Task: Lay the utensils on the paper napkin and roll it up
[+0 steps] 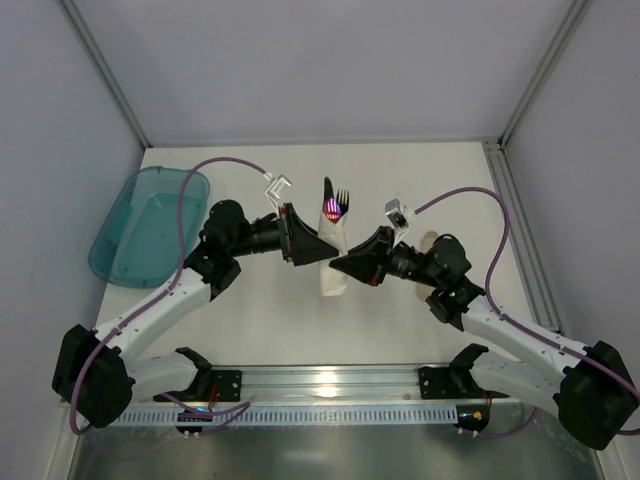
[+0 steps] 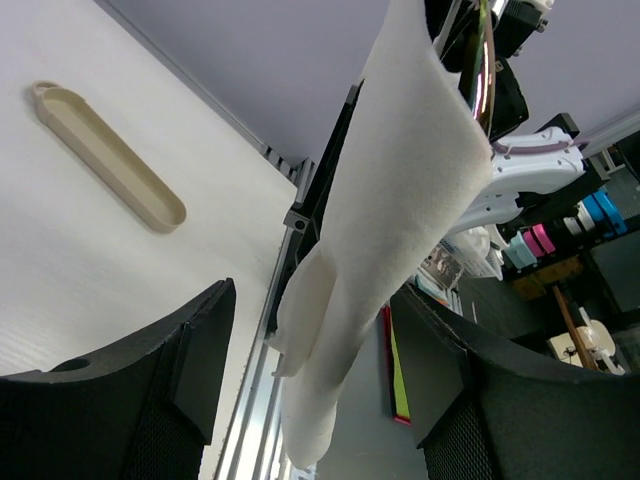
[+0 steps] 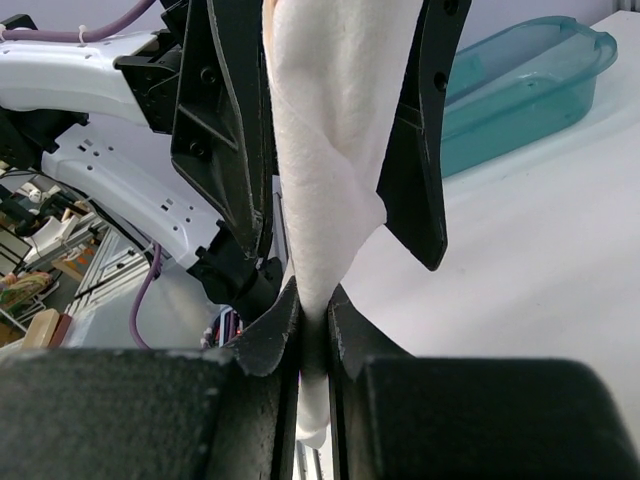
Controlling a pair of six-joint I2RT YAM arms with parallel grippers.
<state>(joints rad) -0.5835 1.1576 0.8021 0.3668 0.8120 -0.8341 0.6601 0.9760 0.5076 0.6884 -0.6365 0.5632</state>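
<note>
The white paper napkin (image 1: 333, 262) is rolled into a tube and held upright above the table. The fork's tines (image 1: 343, 199) and the knife's tip (image 1: 327, 191) stick out of its top. My right gripper (image 1: 352, 263) is shut on the roll's lower part, pinching it flat in the right wrist view (image 3: 312, 300). My left gripper (image 1: 300, 238) is open, its jaws wide apart on either side of the roll (image 2: 400, 200) without gripping it. Its fingers (image 3: 235, 150) flank the napkin (image 3: 330, 130) in the right wrist view. A shiny utensil edge (image 2: 483, 70) shows inside the roll's top.
A translucent teal tub (image 1: 148, 225) lies at the left, also in the right wrist view (image 3: 520, 90). A tan beige tray (image 2: 108, 155) lies on the table to the right, partly behind the right arm (image 1: 430, 243). A metal rail (image 1: 330, 382) runs along the near edge.
</note>
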